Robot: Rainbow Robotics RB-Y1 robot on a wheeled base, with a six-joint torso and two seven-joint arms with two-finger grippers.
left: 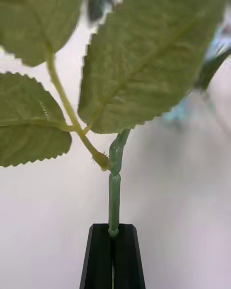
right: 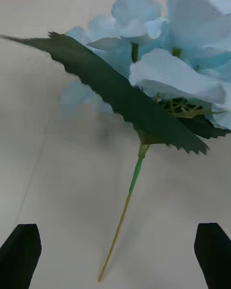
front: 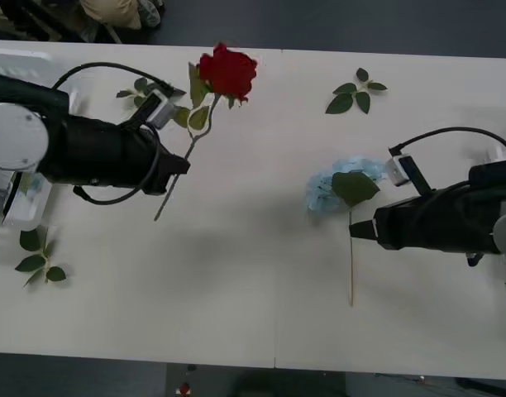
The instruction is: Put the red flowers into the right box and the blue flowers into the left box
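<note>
A white table (front: 261, 273) stands on dark grey floor (front: 385, 25)

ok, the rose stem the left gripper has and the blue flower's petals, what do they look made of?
Rose stem: looks like moulded plastic, smooth and slightly glossy, with a bead-like joint above the shut black fingers of the left gripper. Blue flower: petals look like thin matte fabric, soft-edged and crinkled; its lower stem looks like bare wire or a thin stick. The right gripper is open near it.

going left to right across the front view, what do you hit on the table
leaf sprig → left gripper shut on the red rose → leaf sprig, blue flower → right gripper
</note>
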